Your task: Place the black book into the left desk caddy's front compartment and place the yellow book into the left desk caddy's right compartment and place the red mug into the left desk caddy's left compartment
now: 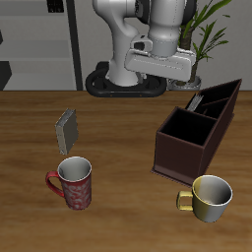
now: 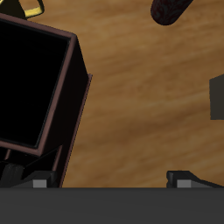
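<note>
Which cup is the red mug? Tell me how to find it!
Start at the dark brown desk caddy, then look across the table toward the front edge. The red mug stands there, just in front of a small grey book. The other mug is pale yellow.

Front-high overview; claw camera straight down; shared caddy (image 1: pixel 197 128).

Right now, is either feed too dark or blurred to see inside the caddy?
Exterior view: evenly lit, a little soft, and the dark brown boxy desk caddy shows dim but readable walls. Wrist view: sharp wood grain, but the caddy's large square compartment renders pure black, floor unreadable.
</note>
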